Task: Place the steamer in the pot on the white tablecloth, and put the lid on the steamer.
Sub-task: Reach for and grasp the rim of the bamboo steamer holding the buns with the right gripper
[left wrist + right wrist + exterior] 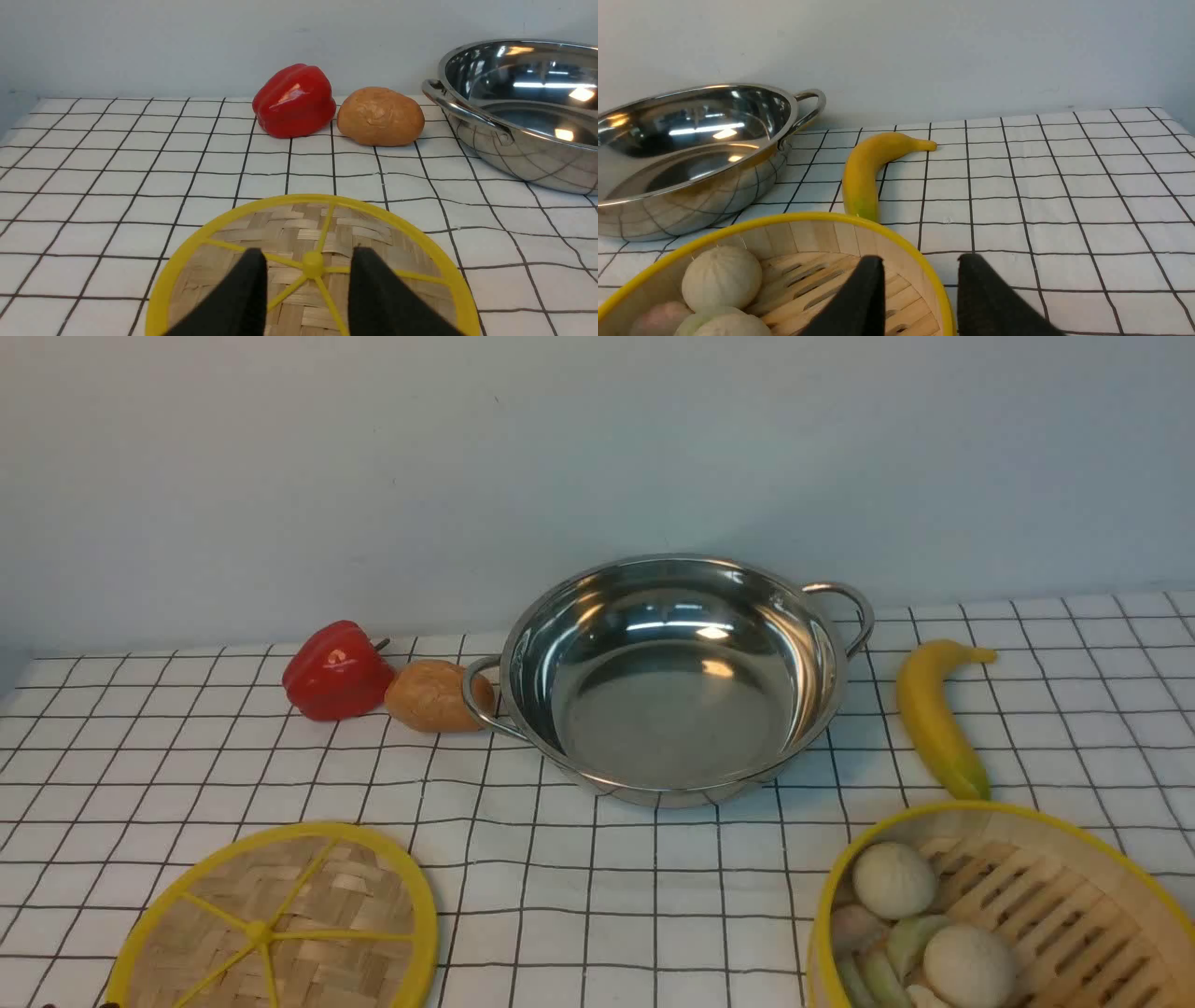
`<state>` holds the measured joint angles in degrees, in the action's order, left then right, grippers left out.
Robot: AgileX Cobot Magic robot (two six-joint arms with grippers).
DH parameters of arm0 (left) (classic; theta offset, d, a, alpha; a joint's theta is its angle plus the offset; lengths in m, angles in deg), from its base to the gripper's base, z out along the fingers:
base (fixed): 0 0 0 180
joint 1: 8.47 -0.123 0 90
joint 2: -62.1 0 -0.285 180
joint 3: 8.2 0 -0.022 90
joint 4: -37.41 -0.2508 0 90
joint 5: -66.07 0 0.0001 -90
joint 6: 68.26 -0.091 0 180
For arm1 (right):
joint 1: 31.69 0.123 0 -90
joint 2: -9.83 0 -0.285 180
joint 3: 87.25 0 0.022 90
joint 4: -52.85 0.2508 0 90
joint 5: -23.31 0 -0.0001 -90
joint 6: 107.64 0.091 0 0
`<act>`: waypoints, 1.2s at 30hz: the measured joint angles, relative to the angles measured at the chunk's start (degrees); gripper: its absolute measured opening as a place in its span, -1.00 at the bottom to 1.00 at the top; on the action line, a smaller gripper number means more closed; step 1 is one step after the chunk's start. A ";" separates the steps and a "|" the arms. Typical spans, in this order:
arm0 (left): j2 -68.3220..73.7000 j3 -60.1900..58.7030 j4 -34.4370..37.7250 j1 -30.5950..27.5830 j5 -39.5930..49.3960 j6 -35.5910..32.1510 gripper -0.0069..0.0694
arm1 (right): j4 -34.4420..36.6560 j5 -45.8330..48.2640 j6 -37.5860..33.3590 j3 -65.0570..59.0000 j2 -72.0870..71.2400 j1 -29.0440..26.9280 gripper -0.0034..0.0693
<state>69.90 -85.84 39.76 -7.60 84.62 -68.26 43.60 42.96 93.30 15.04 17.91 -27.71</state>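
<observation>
The pot (672, 709) stands empty at the back middle of the white tablecloth (597, 887). The lid (280, 924) lies flat at the front left. The steamer (1055, 905), with pale buns and dumplings inside, sits at the front right. Neither gripper shows in the front view. In the left wrist view my left gripper (308, 252) is open over the lid (299, 224), its fingers either side of the yellow centre hub. In the right wrist view my right gripper (920, 257) is open astride the steamer's (817, 238) rim, one finger inside, one outside.
A red pepper (336, 670) and a brown potato (431, 694) lie just left of the pot, the potato against its handle. A banana (934, 719) lies right of the pot, behind the steamer. A pale wall closes the back of the table.
</observation>
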 joint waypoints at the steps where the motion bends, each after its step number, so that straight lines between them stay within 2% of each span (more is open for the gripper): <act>1: 0.00 0.00 0.00 0.00 0.00 0.00 -0.18 | 0.00 0.00 0.00 0.00 0.00 0.00 -0.24; 31: 0.00 0.00 0.00 0.02 0.00 0.00 -0.18 | 0.00 0.00 -0.24 0.00 0.00 0.00 -0.24; 36: 0.00 0.00 0.00 0.02 0.00 0.00 -0.18 | 3.03 -2.62 2.03 0.39 0.00 0.12 -0.24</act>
<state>69.90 -85.84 39.76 -7.58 84.62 -68.26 46.63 40.34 95.32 15.42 17.91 -27.59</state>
